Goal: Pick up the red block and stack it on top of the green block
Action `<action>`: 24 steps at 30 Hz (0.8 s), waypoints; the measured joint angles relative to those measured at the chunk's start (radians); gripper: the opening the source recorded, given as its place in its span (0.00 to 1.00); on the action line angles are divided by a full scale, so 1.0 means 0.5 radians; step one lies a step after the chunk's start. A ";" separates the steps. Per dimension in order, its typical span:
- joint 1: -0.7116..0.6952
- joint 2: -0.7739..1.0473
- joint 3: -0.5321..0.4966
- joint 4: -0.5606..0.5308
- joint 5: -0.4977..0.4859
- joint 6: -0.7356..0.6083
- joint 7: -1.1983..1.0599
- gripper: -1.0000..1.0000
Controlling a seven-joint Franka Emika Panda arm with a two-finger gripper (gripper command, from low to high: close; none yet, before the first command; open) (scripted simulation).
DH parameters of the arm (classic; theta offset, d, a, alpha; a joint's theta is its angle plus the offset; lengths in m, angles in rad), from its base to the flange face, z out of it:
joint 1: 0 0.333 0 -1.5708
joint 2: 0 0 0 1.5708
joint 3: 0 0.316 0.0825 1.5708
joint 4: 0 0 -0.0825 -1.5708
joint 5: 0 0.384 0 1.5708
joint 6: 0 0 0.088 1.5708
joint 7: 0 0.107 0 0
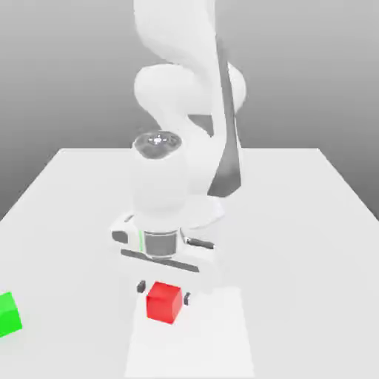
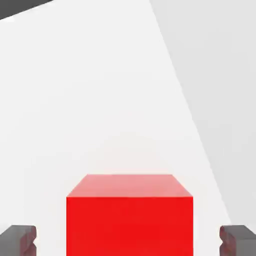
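1. Bright, even, shadeless light; the surface (image 1: 296, 222) renders near-white.
2. A paler patch lies on the surface in both views, with straight edges.
3. No glare; edges slightly soft.

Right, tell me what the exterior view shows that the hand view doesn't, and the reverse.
Exterior view alone: the green block at its left edge, apart from the red one, and the white arm above. Hand view alone: gaps between the red block and each finger. Both share the red block sitting between the open pincer on the white table.
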 joint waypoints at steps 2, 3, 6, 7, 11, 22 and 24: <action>0.000 0.000 0.000 0.000 -0.002 0.001 0.002 0.00; 0.000 0.000 0.001 0.000 -0.004 0.001 0.004 0.00; -0.004 -0.005 0.003 -0.001 -0.007 -0.003 0.006 0.00; -0.007 -0.054 0.008 -0.008 -0.003 -0.046 0.004 0.00; -0.014 -0.322 0.018 -0.046 0.013 -0.275 -0.008 0.00; -0.414 -0.212 -0.354 0.520 0.180 -0.747 -0.020 0.00; -0.498 -0.144 -0.435 0.662 0.195 -0.824 -0.004 0.00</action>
